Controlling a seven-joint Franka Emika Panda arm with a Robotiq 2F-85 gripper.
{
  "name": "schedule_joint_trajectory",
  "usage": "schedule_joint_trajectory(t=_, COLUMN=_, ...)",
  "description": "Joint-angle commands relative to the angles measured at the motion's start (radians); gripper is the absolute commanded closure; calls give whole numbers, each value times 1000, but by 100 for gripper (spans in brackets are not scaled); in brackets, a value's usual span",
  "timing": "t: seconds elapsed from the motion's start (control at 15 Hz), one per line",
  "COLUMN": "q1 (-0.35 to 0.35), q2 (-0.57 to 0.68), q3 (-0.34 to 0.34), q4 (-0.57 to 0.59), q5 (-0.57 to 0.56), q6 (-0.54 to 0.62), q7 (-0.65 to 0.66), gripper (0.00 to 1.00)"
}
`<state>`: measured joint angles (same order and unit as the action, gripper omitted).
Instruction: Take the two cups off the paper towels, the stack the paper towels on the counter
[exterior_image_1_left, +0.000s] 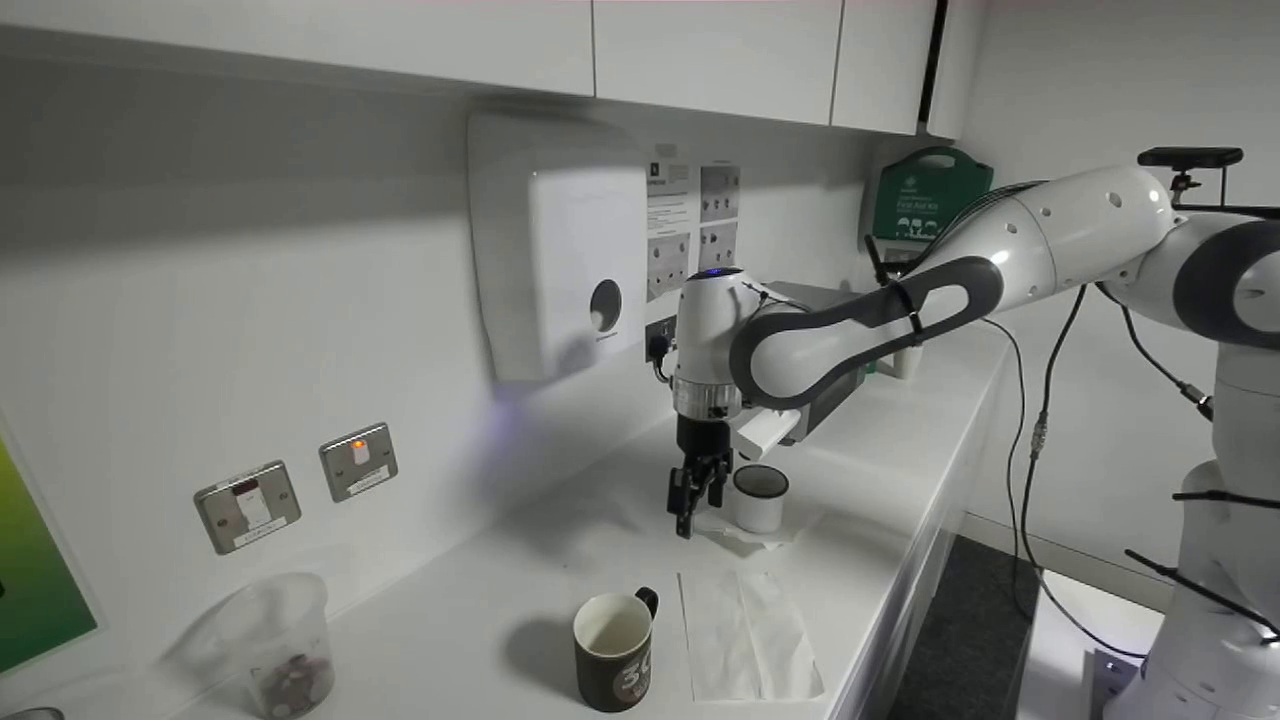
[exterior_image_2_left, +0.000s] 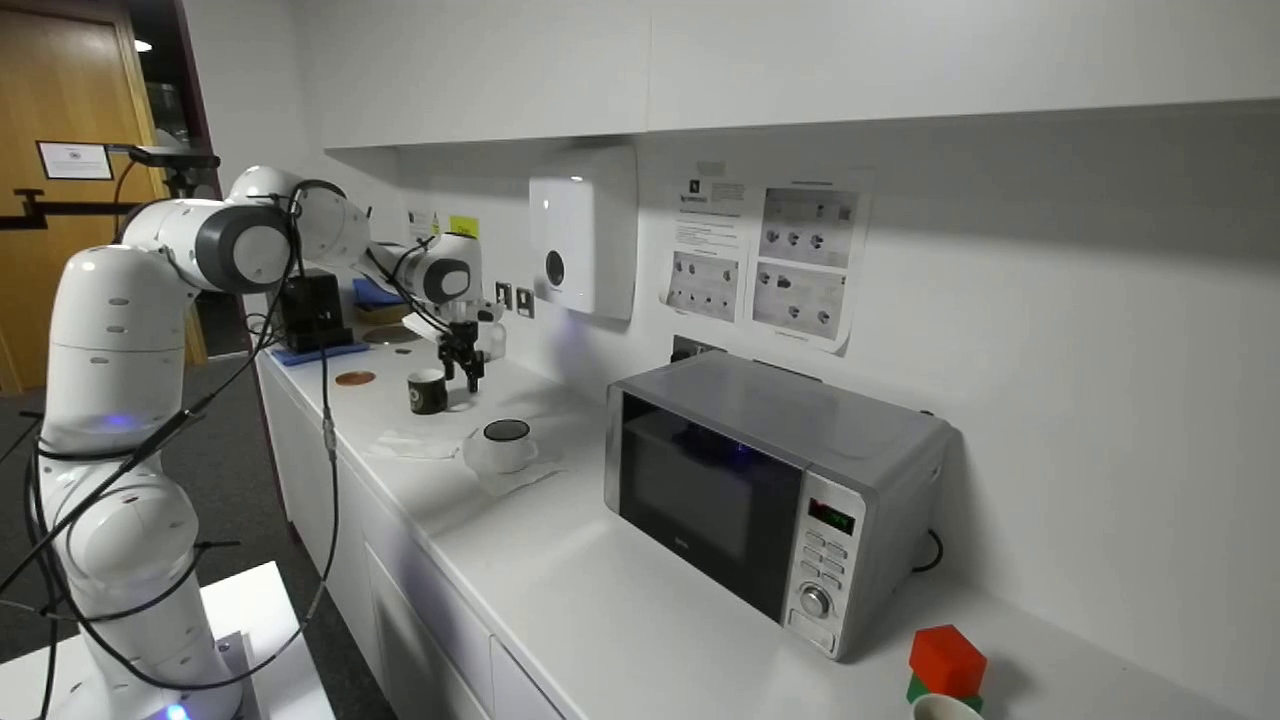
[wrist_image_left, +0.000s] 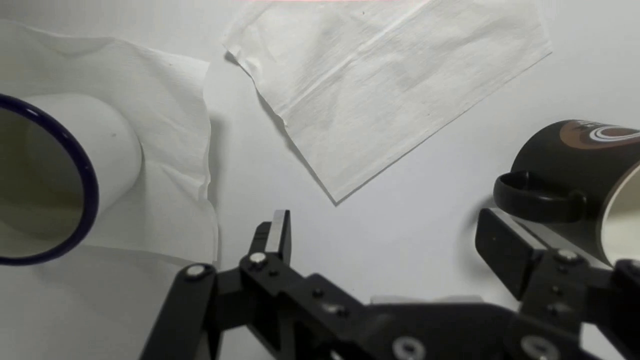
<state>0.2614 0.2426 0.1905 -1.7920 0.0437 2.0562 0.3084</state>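
Now the claw (wrist_image_left: 384, 216) is spread wide, holding nothing. The dark mug (exterior_image_1_left: 612, 655) stands on bare counter (exterior_image_1_left: 450, 640), likely so the towel (exterior_image_1_left: 750, 640) near the front edge is free. The white cup (exterior_image_1_left: 759, 505), farther from that edge, sits on another towel (wrist_image_left: 175, 210) I can't see all of.

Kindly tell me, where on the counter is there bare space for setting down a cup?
The counter is bare in front of the microwave, up to the towel under the pale cup, and between the dark mug and the container. It is crowded around the pale cup, with the gripper close by, and beside the dark mug, where the other towel lies.
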Motion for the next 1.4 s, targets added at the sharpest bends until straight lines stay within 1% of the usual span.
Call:
schedule_joint_trajectory(t=0.0, q1=8, q2=8, q3=-7, q4=10, q5=-2, q6=1, q7=49, gripper=0)
schedule_joint_trajectory(t=0.2, q1=21, q2=21, q3=-20, q4=13, q5=-8, q6=36, q7=202, gripper=0)
schedule_joint_trajectory(t=0.53, q1=29, q2=35, q3=-43, q4=15, q5=-26, q6=88, q7=366, gripper=0)
schedule_joint_trajectory(t=0.8, q1=26, q2=32, q3=-74, q4=5, q5=-90, q6=126, q7=468, gripper=0)
schedule_joint_trajectory(t=1.0, q1=20, q2=35, q3=-97, q4=11, q5=-137, q6=108, q7=522, gripper=0)
schedule_joint_trajectory(t=1.2, q1=17, q2=31, q3=-114, q4=10, q5=-163, q6=81, q7=568, gripper=0)
schedule_joint_trajectory(t=1.33, q1=14, q2=30, q3=-121, q4=13, q5=-161, q6=47, q7=608, gripper=0)
